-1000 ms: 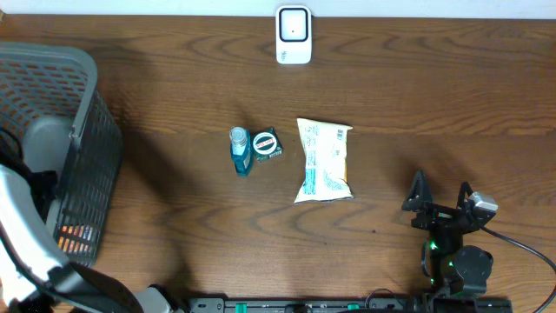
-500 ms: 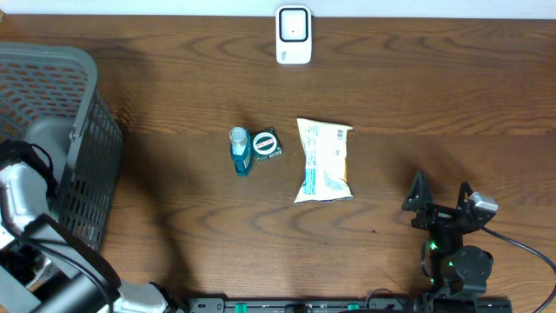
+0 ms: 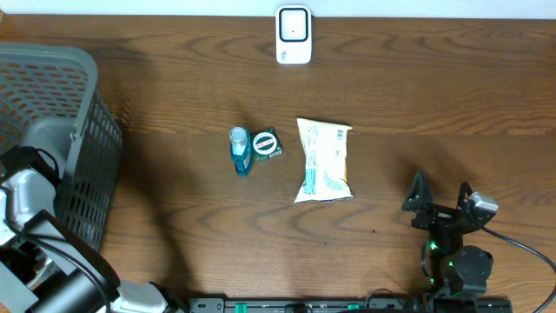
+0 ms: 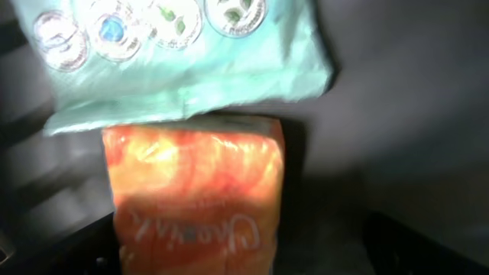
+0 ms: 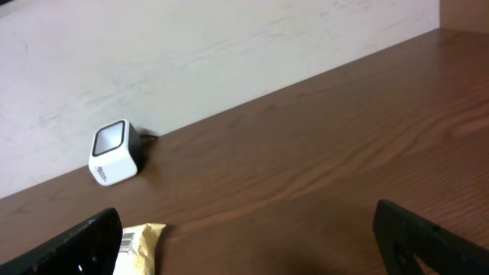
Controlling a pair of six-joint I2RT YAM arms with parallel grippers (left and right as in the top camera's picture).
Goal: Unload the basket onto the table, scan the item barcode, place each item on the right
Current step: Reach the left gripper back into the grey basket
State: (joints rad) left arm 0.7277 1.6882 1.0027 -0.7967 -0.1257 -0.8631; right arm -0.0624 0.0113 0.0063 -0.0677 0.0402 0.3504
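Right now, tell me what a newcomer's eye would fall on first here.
The grey basket at the left of the wooden table, where the left wrist view shows an orange packet against a pale green pack. Then the white snack bag mid-table and the white scanner at the far edge.

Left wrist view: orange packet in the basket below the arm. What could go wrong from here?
The pale green pouch overlaps the top edge of the orange packet; lifting might drag it along. No barcode shows on the packet's upturned face, so it may need turning at the scanner. The basket wall is close; the left arm could snag.
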